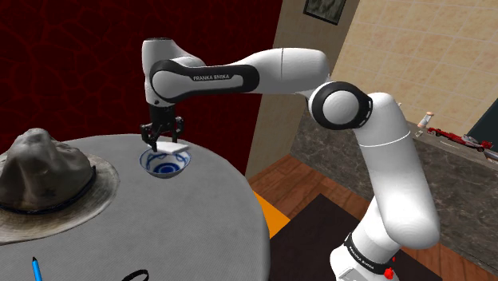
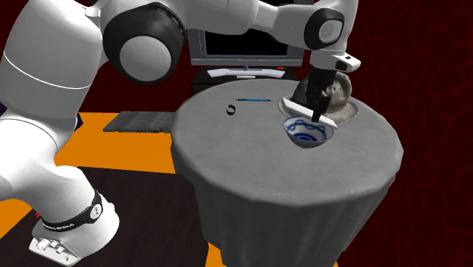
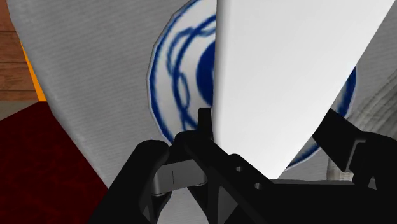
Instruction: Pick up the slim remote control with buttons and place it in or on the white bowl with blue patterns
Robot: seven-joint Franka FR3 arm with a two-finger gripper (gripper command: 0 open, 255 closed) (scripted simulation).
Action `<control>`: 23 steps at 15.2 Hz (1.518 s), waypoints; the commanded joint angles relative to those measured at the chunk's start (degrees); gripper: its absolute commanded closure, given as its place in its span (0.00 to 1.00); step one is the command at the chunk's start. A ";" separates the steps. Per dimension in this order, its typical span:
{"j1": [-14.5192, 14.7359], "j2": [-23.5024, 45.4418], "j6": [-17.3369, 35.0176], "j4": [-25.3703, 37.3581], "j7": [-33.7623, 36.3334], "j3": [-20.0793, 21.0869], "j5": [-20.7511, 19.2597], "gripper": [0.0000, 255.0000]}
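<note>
Counted one table, and with it five things, one of each kind: one bowl, one remote, one hat, one pen, one ring. Found one arm bearing one gripper — two fingers on it. Tallied further off one screen, one mat, one counter and one framed picture.
</note>
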 commanded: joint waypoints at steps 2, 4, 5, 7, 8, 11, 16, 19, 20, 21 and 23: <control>-0.18 0.51 2.15 -1.72 0.20 -0.14 -0.21 1.00; -0.29 0.80 3.48 -2.80 0.33 -0.22 -0.34 1.00; -0.33 0.97 4.14 -3.31 0.40 -0.27 -0.41 1.00; -0.40 1.27 5.26 -4.15 0.51 -0.34 -0.54 1.00; -0.40 1.28 5.26 -4.14 0.51 -0.34 -0.55 1.00; -0.40 1.29 5.25 -4.12 0.52 -0.33 -0.56 1.00; -0.46 1.03 5.30 -4.45 0.57 -0.28 -0.52 0.00; -0.44 1.03 5.31 -4.47 0.60 -0.28 -0.52 0.00; -0.41 1.29 5.25 -4.12 0.52 -0.32 -0.56 0.00; -0.30 0.88 3.61 -2.86 0.36 -0.21 -0.38 0.00; 0.04 0.32 0.14 0.14 0.02 -0.03 -0.09 0.00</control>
